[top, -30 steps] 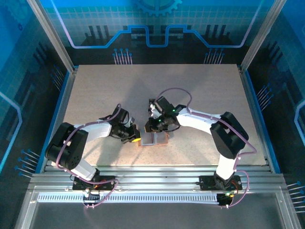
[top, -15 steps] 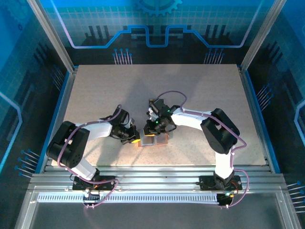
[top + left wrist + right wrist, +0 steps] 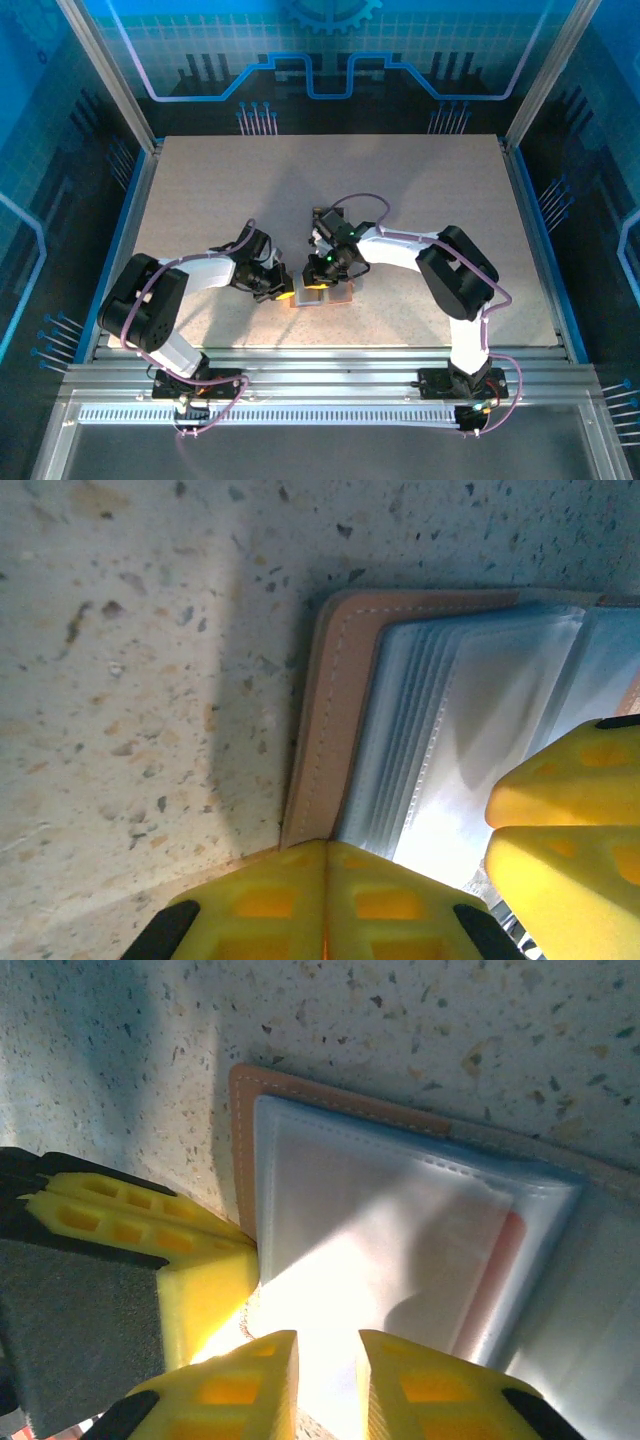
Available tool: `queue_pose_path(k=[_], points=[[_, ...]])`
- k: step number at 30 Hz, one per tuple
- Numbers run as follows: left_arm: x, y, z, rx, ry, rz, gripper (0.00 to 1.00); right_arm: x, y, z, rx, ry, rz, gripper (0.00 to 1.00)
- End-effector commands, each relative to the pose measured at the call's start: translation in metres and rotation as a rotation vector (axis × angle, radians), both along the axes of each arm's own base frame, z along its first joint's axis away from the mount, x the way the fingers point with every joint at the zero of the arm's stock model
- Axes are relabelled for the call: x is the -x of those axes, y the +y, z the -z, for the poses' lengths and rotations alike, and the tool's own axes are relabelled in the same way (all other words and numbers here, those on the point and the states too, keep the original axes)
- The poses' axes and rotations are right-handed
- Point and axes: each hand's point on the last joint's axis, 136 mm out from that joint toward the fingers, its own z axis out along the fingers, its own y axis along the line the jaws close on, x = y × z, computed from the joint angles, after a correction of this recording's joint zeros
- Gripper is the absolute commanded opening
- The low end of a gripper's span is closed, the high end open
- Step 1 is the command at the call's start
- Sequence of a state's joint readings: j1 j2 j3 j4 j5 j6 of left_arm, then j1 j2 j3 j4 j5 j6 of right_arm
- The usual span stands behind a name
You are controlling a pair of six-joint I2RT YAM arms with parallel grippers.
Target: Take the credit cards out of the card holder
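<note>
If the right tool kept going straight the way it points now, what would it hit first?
The clear sleeves of the open card holder, lying right ahead of the right tool. The tips seem to be at their near edge, though depth is hard to judge.

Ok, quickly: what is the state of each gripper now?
Left gripper: closed, at the card holder's edge.
Right gripper: cannot be told, jaws close together.

Card holder [image 3: 322, 293] lies open & flat on table [image 3: 420, 200], tan leather edge, clear sleeves facing up; red card [image 3: 505, 1260] inside one sleeve.
</note>
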State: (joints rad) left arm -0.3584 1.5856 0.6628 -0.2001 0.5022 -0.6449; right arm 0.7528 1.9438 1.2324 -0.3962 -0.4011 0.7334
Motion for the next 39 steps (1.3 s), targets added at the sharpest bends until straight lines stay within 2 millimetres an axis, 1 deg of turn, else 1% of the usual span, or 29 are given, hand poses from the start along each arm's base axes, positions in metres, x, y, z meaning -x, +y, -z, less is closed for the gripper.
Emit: queue_pose_path(k=[1, 3, 7, 17, 25, 31, 37, 39], points=[[0.011, 0.009, 0.011, -0.06, 0.031, 0.016, 0.07, 0.009, 0.0, 0.007, 0.028, 0.03, -0.012, 0.24], [0.011, 0.009, 0.011, -0.064, 0.032, 0.016, 0.07, 0.009, -0.003, 0.008, 0.047, 0.027, -0.008, 0.27], [0.012, 0.01, 0.012, -0.069, 0.037, 0.018, 0.07, 0.009, -0.009, 0.011, 0.071, 0.022, -0.005, 0.28], [0.011, 0.011, 0.013, -0.074, 0.039, 0.017, 0.07, 0.005, -0.015, 0.007, 0.066, 0.007, 0.012, 0.28], [0.008, 0.01, 0.009, -0.079, 0.034, 0.018, 0.07, 0.006, -0.015, 0.008, 0.025, 0.014, 0.029, 0.28], [0.009, 0.011, 0.012, -0.087, 0.044, 0.016, 0.07, 0.004, -0.02, 0.007, 0.013, 0.008, 0.046, 0.28], [0.007, 0.011, 0.011, -0.091, 0.042, 0.014, 0.07, 0.001, -0.024, 0.005, -0.001, 0.001, 0.058, 0.27], [0.006, 0.011, 0.01, -0.089, 0.043, 0.012, 0.07, 0.001, -0.025, 0.007, -0.003, 0.006, 0.06, 0.27]])
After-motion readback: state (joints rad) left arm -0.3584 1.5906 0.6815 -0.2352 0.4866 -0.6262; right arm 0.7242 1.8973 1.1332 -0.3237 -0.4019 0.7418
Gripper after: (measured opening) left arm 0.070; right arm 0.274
